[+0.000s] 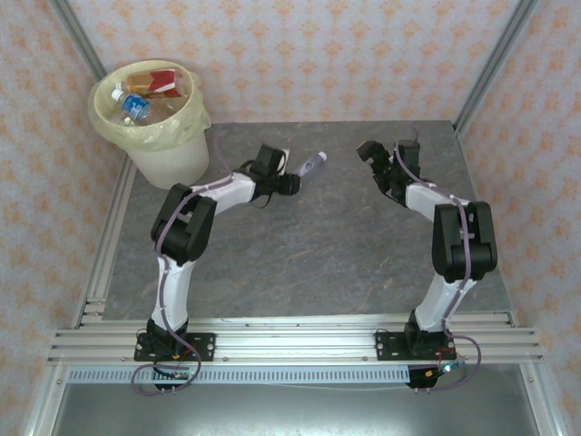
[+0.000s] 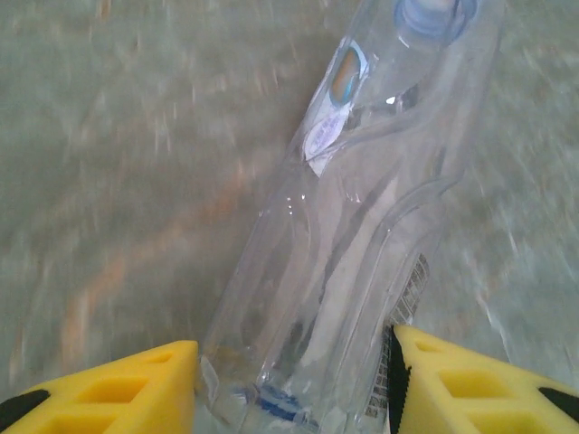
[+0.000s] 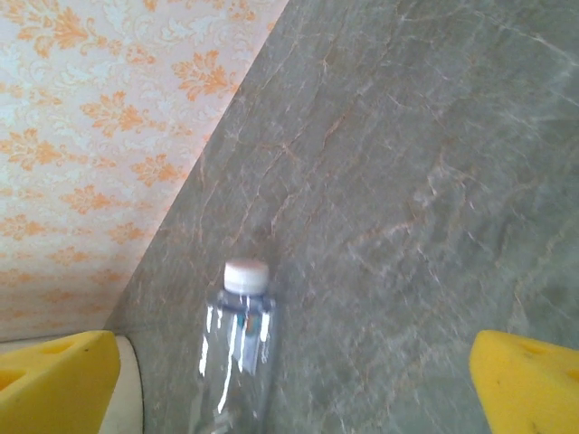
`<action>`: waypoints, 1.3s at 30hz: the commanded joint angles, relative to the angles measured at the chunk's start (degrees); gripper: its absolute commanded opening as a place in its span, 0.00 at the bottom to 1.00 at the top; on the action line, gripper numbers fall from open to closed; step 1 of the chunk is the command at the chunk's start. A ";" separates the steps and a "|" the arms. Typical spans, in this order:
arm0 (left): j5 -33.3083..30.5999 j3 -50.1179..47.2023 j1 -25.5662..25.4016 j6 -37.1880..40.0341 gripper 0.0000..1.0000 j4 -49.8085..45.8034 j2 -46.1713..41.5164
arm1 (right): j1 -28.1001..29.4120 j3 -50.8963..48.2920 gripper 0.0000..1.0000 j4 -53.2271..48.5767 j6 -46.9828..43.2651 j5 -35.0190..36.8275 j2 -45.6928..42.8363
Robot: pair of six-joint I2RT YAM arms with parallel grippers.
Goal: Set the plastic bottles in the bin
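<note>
Bottle [image 1: 313, 164], clear, is clamped at its base by left gripper [image 1: 289, 182] near tabletop's [image 1: 318, 259] far edge; right gripper [image 1: 370, 150] gapes empty; bin [image 1: 168, 159] at far left corner holds other bottles [image 1: 136, 107].

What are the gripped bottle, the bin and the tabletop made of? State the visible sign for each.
Bottle: thin clear glossy plastic; you see through it.
Bin: likely matte cream plastic, with a wrinkled, translucent pale-yellow film liner.
Tabletop: grey, veined like stone, possibly a printed laminate; cannot tell.
</note>
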 commanded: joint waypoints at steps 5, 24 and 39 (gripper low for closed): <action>-11.28 -20.37 -7.99 -4.57 0.55 2.63 -17.20 | 0.08 -8.25 0.99 -2.70 -2.15 1.54 -11.71; -14.95 6.34 -13.72 6.28 1.00 -32.37 -4.92 | 0.10 -11.46 0.99 -8.28 -6.65 4.17 -19.68; -16.34 20.11 -13.97 6.07 0.76 -41.82 6.28 | 0.10 -12.10 0.99 -11.74 -9.16 5.86 -22.05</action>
